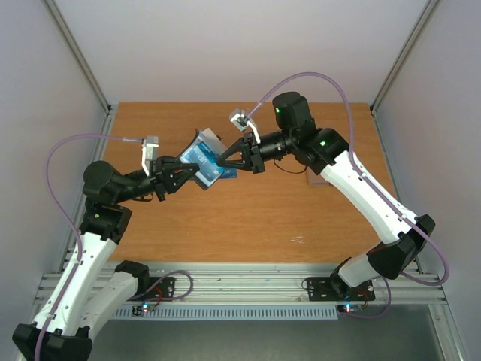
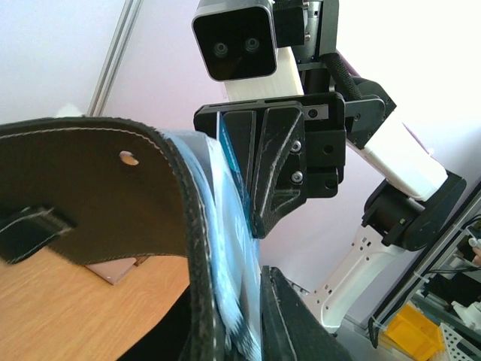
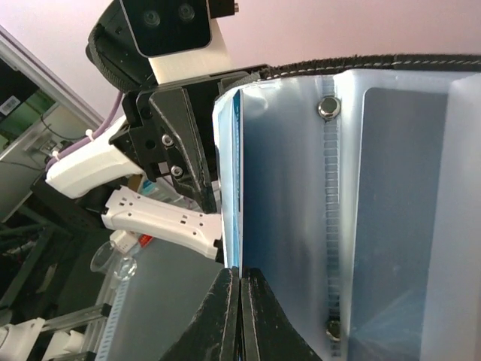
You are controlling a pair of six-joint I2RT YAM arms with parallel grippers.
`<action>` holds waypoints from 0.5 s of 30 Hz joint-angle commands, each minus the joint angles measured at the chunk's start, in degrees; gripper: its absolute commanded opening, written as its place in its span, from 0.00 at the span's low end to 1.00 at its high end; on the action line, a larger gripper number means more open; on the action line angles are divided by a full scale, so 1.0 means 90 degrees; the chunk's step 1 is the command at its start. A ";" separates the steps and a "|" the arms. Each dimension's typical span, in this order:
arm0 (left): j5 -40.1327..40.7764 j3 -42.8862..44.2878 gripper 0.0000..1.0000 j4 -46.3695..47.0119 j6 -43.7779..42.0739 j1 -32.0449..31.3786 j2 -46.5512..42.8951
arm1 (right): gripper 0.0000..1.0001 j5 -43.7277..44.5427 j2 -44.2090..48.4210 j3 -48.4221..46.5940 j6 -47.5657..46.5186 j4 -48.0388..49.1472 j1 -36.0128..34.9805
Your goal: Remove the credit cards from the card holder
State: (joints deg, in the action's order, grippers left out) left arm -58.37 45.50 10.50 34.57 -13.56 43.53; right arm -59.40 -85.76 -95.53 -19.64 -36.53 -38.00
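From above, saw the card holder (image 1: 201, 156) lifted clear of the tabletop (image 1: 225, 226), over its far half and left of centre, opened out between the two arms. Found the left gripper (image 1: 183, 171) clamped on its near-left edge and the right gripper (image 1: 223, 160) meeting it from the right side. Noted a brown wallet-like piece (image 1: 314, 178) lying flat toward the right edge, partly under the right arm. Through the left wrist camera, saw the holder's black stitched cover curving across the left and a blue credit card (image 2: 225, 248) standing on edge against it, with one left finger (image 2: 289, 323) lying against the card side. Also caught the right tool's black fingers pointing down at that card. Through the right wrist camera, found the right fingers pressed together, pinching the blue card's thin edge beside the pale pockets and two metal snaps (image 3: 328, 107).
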 commanded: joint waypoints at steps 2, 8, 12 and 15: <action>-0.0217 -0.0015 0.18 0.0596 0.0273 -0.0023 -0.0088 | 0.01 0.0005 0.0074 -0.0310 -0.0089 0.0024 0.0077; -0.0196 -0.0019 0.17 0.0572 0.0246 -0.0022 -0.0079 | 0.01 0.0037 0.0097 -0.0358 -0.0175 -0.0085 0.0082; -0.0213 -0.0035 0.08 0.0533 0.0187 -0.0025 -0.0072 | 0.01 0.0125 0.0133 -0.0448 -0.0309 -0.0333 0.0187; -0.0195 -0.0043 0.02 0.0433 0.0097 -0.0025 -0.0083 | 0.01 0.0214 0.0133 -0.0575 -0.0483 -0.0635 0.0277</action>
State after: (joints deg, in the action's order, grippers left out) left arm -58.63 45.36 11.77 36.40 -13.58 43.53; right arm -59.37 -85.73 -97.89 -21.30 -39.16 -36.95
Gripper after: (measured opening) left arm 0.042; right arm 0.012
